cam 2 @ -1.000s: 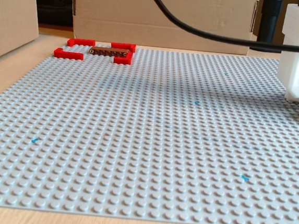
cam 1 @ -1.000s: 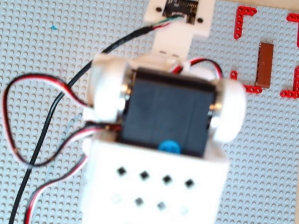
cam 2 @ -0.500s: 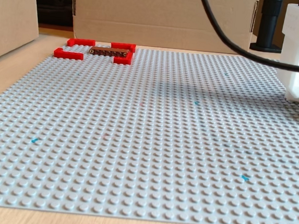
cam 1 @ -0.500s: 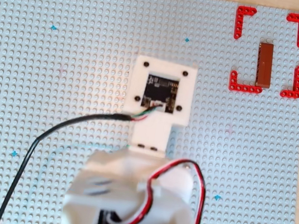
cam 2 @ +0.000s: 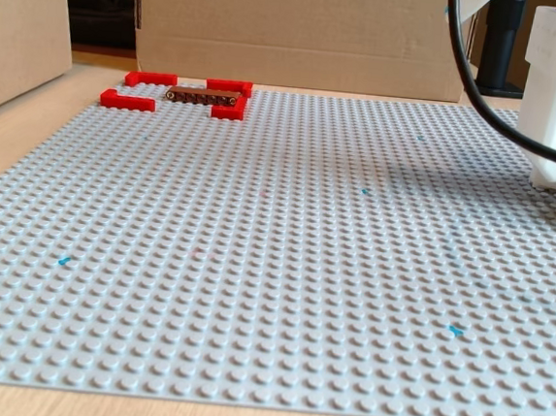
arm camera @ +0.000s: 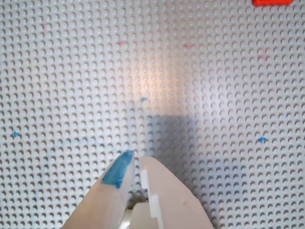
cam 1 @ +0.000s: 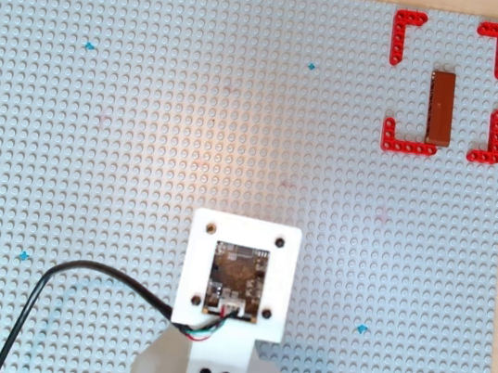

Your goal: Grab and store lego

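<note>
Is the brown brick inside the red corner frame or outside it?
Inside. In the overhead view the brown brick lies flat between the four red corners, close to the lower left one. The gripper is nearly shut and empty.

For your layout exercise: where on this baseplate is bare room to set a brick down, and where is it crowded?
Nearly all the grey baseplate is bare: the whole left side and centre in the overhead view. It is crowded only at the top right, where four red brackets frame the brown lego, and at the bottom edge under the arm.
</note>
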Action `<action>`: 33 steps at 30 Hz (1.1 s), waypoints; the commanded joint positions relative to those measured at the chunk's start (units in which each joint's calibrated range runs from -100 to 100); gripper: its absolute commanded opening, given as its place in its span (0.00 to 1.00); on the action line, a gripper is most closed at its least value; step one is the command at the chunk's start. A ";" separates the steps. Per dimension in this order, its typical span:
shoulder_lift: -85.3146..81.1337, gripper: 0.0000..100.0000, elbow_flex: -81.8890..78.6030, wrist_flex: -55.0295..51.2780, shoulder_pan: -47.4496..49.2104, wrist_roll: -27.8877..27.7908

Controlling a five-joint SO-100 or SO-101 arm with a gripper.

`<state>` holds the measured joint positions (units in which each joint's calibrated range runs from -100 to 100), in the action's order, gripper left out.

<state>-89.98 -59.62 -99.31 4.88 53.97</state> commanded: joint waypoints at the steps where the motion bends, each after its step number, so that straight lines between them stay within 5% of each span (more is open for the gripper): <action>1: -7.65 0.02 -4.63 -0.34 -0.13 0.04; 33: -8.75 0.02 -7.35 -0.08 0.09 -0.22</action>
<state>-98.15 -66.56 -99.22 4.88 53.81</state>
